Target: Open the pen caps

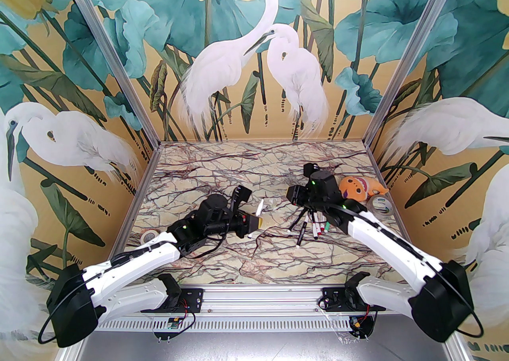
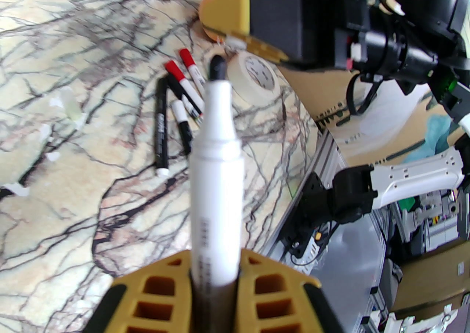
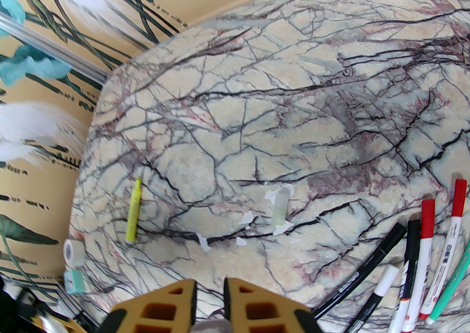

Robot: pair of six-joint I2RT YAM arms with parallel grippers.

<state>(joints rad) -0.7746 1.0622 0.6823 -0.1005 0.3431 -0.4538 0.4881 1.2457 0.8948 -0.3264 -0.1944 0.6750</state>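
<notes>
Fingers of the left gripper (image 2: 216,283) are clenched on the tail of a white marker (image 2: 216,162), whose black nib (image 2: 217,67) stands bare and points toward the right gripper (image 3: 209,298). That one's fingers are drawn nearly together, and I cannot tell whether the pale scrap in the slit is a cap. Pen caps (image 2: 172,68), red among them, sit fitted on markers (image 1: 314,229) heaped on the bench (image 1: 222,264) near the right arm. Held so far back, the white marker could pivot and smear ink. The heaped barrels touch and cross, so a pinch may drag two.
</notes>
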